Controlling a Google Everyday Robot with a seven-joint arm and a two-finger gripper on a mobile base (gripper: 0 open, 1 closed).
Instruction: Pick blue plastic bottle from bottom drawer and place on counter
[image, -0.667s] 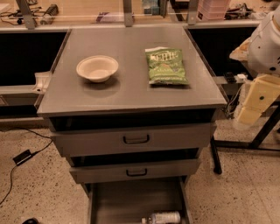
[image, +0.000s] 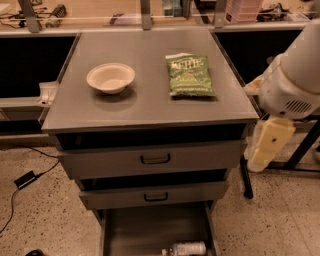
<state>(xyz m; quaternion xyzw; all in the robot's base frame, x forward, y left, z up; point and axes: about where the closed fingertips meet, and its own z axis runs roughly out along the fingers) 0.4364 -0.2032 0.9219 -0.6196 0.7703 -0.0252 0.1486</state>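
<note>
The blue plastic bottle (image: 186, 248) lies on its side in the open bottom drawer (image: 130, 230), at its front edge near the bottom of the view; its white cap points left. The counter (image: 145, 100) is the grey top of the cabinet. My gripper (image: 269, 145), a cream piece hanging under the white arm (image: 295, 80), is to the right of the cabinet, a little higher than the counter. It is well above and to the right of the bottle and touches nothing.
A white bowl (image: 110, 78) and a green chip bag (image: 189, 75) sit on the counter. Two shut drawers with black loop handles (image: 155, 159) are above the open one. A wooden bench (image: 100, 20) stands behind. A cable and black adapter (image: 25, 179) lie on the floor at left.
The arm and gripper have moved left and down, closer to the cabinet's right side. The bottle, bowl and bag have not moved.
</note>
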